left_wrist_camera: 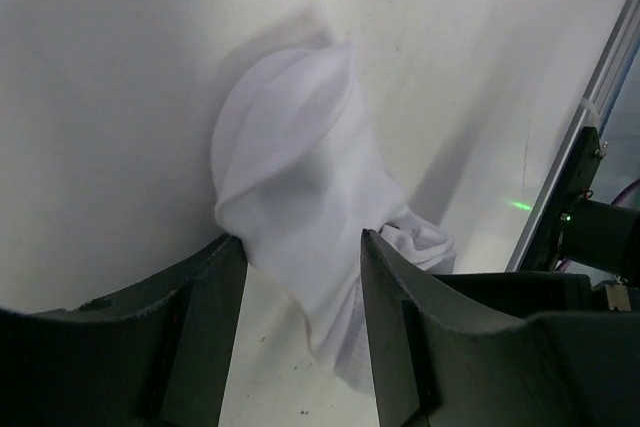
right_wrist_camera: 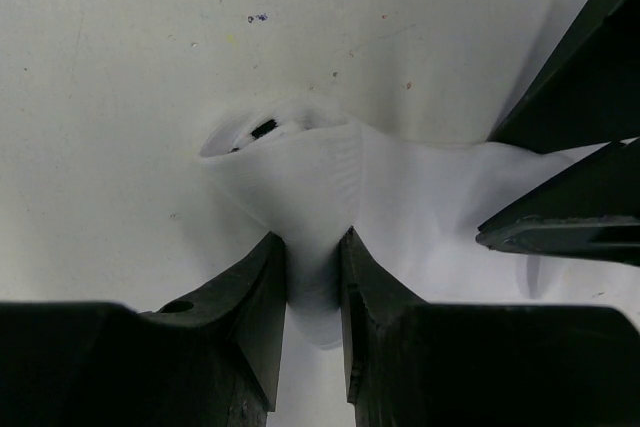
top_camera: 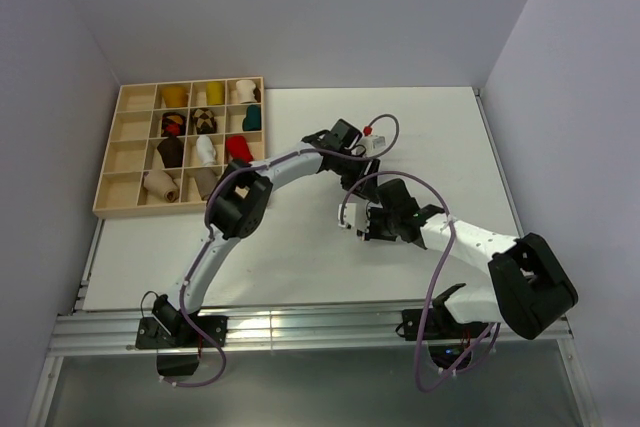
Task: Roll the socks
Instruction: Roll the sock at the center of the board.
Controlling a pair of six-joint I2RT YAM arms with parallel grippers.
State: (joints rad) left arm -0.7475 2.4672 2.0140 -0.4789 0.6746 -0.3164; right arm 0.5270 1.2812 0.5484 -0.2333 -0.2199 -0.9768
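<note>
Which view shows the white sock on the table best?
Left wrist: the soft white knitted sock lies mid-frame, rounded end and bunched folds visible. Right wrist shows only a fold pinched in the right pincer. From the top camera the arms hide nearly all of it.

Plain pale walls (top_camera: pixel 300 7), white tabletop (top_camera: pixel 130 257), metal rail (top_camera: pixel 320 327) along its near edge, even light

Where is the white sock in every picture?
Top external: the white sock is in the middle of the table, mostly hidden; only a white bit peeks out.
Left wrist: in the centre, bunched between the left pincer fingers.
Right wrist: in the centre, pinched by the right pincer.
Shared landmark: the left pincer; its dark fingers also show at the right edge of the right wrist view.
</note>
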